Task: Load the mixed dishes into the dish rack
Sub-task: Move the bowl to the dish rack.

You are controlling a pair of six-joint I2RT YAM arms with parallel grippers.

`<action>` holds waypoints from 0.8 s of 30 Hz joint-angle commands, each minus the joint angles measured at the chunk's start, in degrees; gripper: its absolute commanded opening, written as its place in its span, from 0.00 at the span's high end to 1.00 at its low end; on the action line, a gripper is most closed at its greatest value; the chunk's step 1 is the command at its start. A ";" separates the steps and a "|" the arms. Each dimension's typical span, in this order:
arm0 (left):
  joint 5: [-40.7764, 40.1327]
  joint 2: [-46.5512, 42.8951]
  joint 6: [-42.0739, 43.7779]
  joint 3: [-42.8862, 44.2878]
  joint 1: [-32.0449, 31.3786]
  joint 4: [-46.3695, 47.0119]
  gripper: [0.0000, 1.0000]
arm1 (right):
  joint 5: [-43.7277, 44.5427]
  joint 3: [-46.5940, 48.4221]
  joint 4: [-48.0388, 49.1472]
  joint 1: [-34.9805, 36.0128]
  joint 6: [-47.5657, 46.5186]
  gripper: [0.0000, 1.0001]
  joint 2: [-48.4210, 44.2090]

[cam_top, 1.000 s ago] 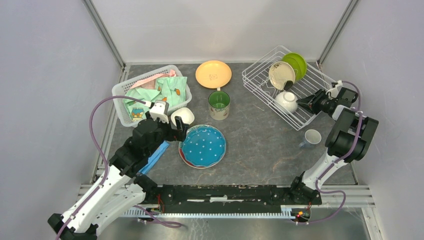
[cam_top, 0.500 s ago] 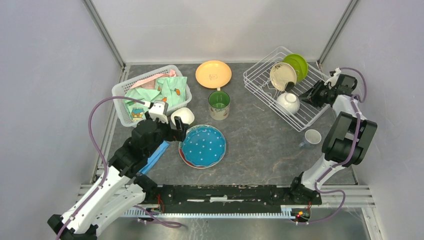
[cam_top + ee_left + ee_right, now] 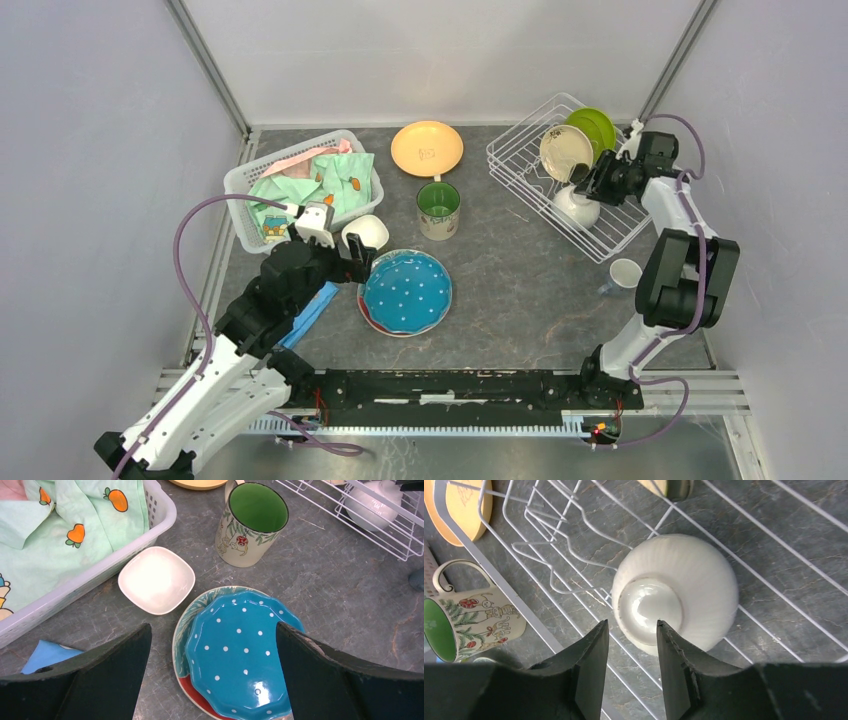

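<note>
The white wire dish rack at the back right holds a cream plate, a lime-green plate and an upturned white bowl. My right gripper hovers over that bowl. Its jaws are open and hold nothing. My left gripper stands wide open above the blue white-dotted plate, which is stacked on a red plate. A square white bowl, a beige mug green inside, an orange plate and a small cup sit on the table.
A white plastic basket of clothes stands at the back left, close to my left arm. A folded blue cloth lies beside the stacked plates. Grey walls close in the table on three sides.
My right gripper has swung from the rack's right side up and over the upturned bowl, and its jaws have spread. The left arm has not moved.
</note>
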 commanded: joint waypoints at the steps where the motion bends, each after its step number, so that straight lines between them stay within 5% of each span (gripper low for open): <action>1: 0.59 -0.12 1.75 0.07 -0.26 2.04 0.00 | 3.41 -1.06 0.27 2.57 -1.07 0.55 -3.03; 24: 0.10 0.33 1.83 0.03 -0.20 2.02 0.00 | 28.43 3.88 -2.65 3.63 -1.26 0.56 -0.74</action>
